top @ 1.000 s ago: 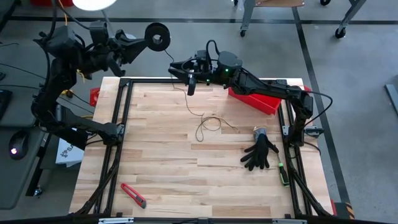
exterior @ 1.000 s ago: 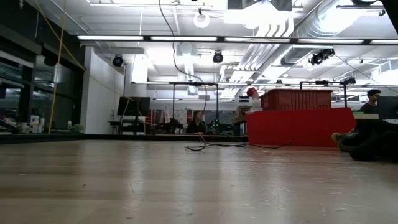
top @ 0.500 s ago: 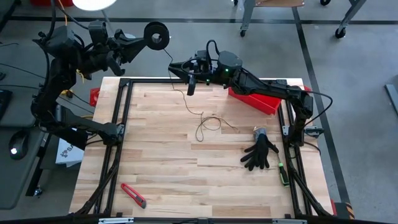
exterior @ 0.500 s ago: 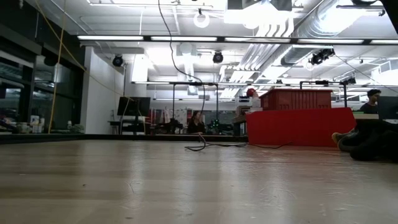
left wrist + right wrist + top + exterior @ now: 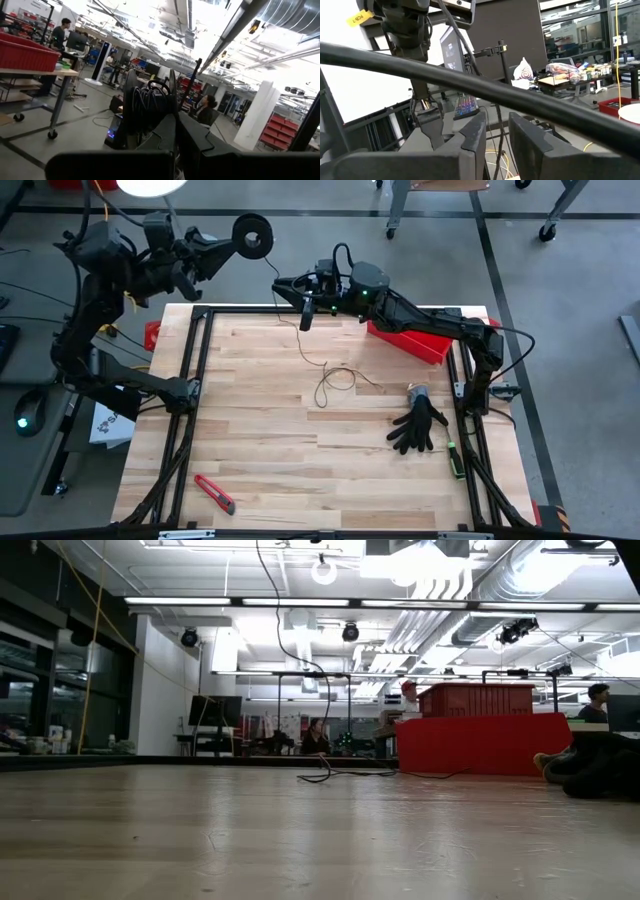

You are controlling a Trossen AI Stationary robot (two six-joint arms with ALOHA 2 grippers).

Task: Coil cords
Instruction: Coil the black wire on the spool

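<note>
A small round black spool (image 5: 253, 237) is held by my left gripper (image 5: 228, 246) high beyond the table's far left corner. The left wrist view shows the spool edge-on (image 5: 147, 107), with dark cord wound on it. The thin dark cord (image 5: 305, 345) runs from the spool past my right gripper (image 5: 283, 285), above the table's far edge, and down to loose loops on the wood (image 5: 335, 380). In the right wrist view the cord (image 5: 497, 117) passes through the narrow gap between that gripper's fingers (image 5: 497, 142). I cannot tell whether the fingers touch it. My left gripper pinches the spool between its two fingers at the rim of one side disc (image 5: 172, 107). The fingers (image 5: 162, 137) come roughly level from the table's left. The spool is lifted clear, high above the table, its flat face up toward the high camera.
A red bin (image 5: 410, 340) stands at the far right. A black glove (image 5: 418, 425) and a green-handled tool (image 5: 455, 458) lie at the right. A red box cutter (image 5: 215, 493) lies near the front left. People show in the room behind (image 5: 318, 735).
</note>
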